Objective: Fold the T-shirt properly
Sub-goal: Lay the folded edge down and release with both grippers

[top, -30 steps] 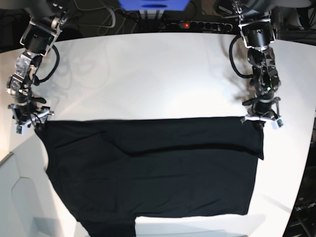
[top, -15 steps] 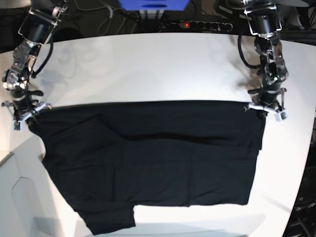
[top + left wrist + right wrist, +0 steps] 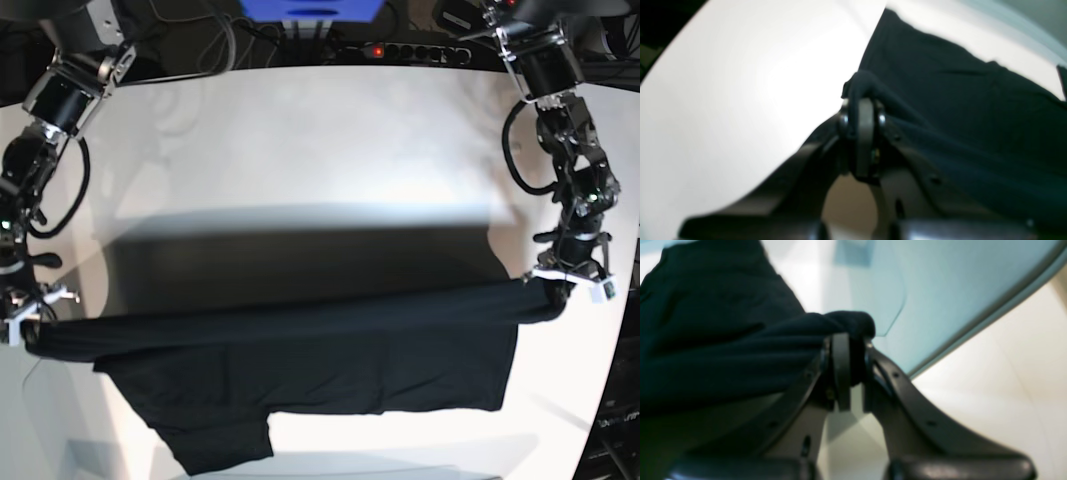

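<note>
The black T-shirt (image 3: 300,370) lies on the white table (image 3: 300,130), its far edge lifted into a taut band that spans the width between both grippers. At the right of the base view my left gripper (image 3: 570,285) is shut on one corner of that edge. At the left, my right gripper (image 3: 22,322) is shut on the other corner. The left wrist view shows the left gripper (image 3: 862,110) pinching a bunch of the T-shirt (image 3: 973,110). In the right wrist view the right gripper (image 3: 848,340) clamps a roll of the T-shirt (image 3: 706,340). No print or label shows.
A power strip (image 3: 400,50) and cables run along the table's far edge, beside a blue box (image 3: 310,10). The lifted cloth throws a broad shadow (image 3: 300,250) on the table. Below the right gripper is the table's left edge (image 3: 20,420).
Both grippers have carried the T-shirt's far edge up off the table and toward the near side, over the lower half. The cloth's shadow now shows on bare table behind it.
</note>
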You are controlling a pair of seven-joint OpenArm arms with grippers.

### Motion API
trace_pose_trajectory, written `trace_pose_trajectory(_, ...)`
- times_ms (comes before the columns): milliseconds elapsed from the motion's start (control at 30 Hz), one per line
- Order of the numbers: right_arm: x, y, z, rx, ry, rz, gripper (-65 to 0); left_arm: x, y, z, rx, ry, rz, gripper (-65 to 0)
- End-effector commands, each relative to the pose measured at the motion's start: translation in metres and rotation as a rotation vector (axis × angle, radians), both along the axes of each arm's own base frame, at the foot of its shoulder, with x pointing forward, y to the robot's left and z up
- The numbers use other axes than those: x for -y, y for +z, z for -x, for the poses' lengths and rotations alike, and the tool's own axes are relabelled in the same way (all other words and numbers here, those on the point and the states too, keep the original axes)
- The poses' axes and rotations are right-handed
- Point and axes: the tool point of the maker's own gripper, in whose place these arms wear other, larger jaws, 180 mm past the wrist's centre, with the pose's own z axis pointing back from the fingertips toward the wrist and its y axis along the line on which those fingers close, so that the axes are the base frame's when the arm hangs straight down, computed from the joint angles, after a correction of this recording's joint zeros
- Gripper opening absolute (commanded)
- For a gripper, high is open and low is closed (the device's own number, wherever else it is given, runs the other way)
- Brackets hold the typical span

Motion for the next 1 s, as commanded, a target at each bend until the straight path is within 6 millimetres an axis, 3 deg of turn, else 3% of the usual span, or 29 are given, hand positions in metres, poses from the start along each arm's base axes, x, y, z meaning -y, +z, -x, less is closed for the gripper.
trace_pose_trajectory(0,0.009,0.007,0.007,0.011,-0.018,0.032,-65.0,-0.014,0.012,0.002,0.026,0.032,-0.035,-64.9)
trace_pose_trajectory(267,-0.002,-0.048,0.059,-0.137,-0.003,0.038,-65.0,-0.029,-0.03,0.051,-0.087,0.083,-0.022,-64.9)
trace_pose_trajectory(333,0.006,-0.06,0.078,-0.175,-0.029,0.037,-65.0,-0.029,-0.043,0.067,-0.131,0.082,-0.024,-64.9)
trace_pose_trajectory(567,0.011,-0.076,0.142,-0.259,-0.078,0.063,-65.0,-0.028,-0.083,0.123,-0.277,0.08,-0.033,-64.9)
trace_pose_trajectory(967,-0.007,-0.113,0.238,-0.454,-0.099,0.048,-65.0,-0.006,-0.098,0.207,-0.427,0.027,-0.072,-64.9)
